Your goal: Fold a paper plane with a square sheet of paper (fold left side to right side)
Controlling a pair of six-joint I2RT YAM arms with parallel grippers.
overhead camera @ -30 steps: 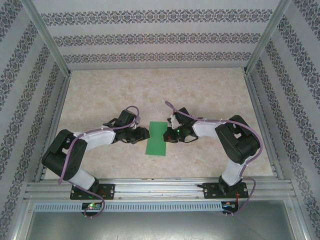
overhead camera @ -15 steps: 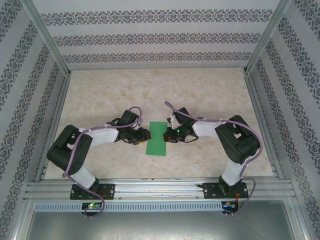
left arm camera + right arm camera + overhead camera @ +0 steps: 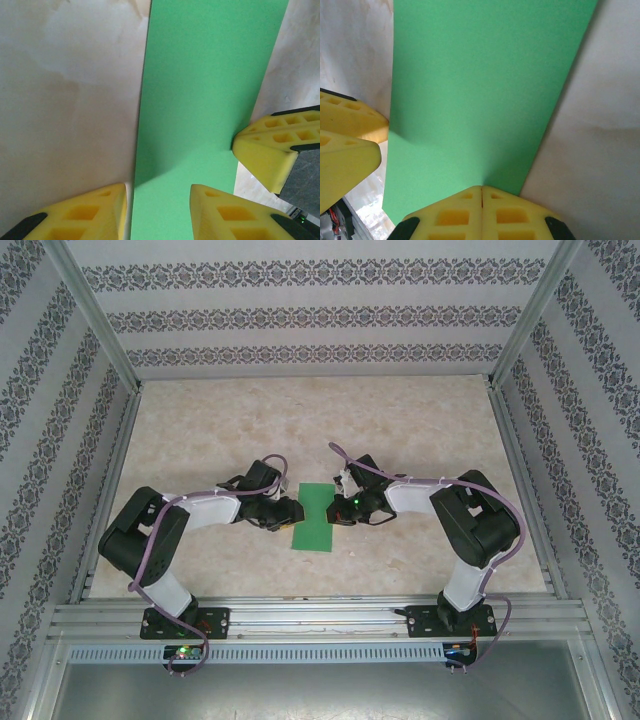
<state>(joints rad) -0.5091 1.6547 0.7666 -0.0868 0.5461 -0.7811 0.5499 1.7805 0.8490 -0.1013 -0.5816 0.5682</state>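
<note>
Left hand (image 3: pixel 289 511) sat low at the left long edge of the green sheet of paper (image 3: pixel 315 518), its yellow fingers (image 3: pixel 85 215) parted a modest way, one over the bare table (image 3: pixel 300 420), the other over the green, nothing gripped. Right hand (image 3: pixel 341 507) faced it from the opposite side, fingers pinched tight together, tips at the sheet's right edge. Between them the paper lay flat, a narrow strip on the table's near middle.
</note>
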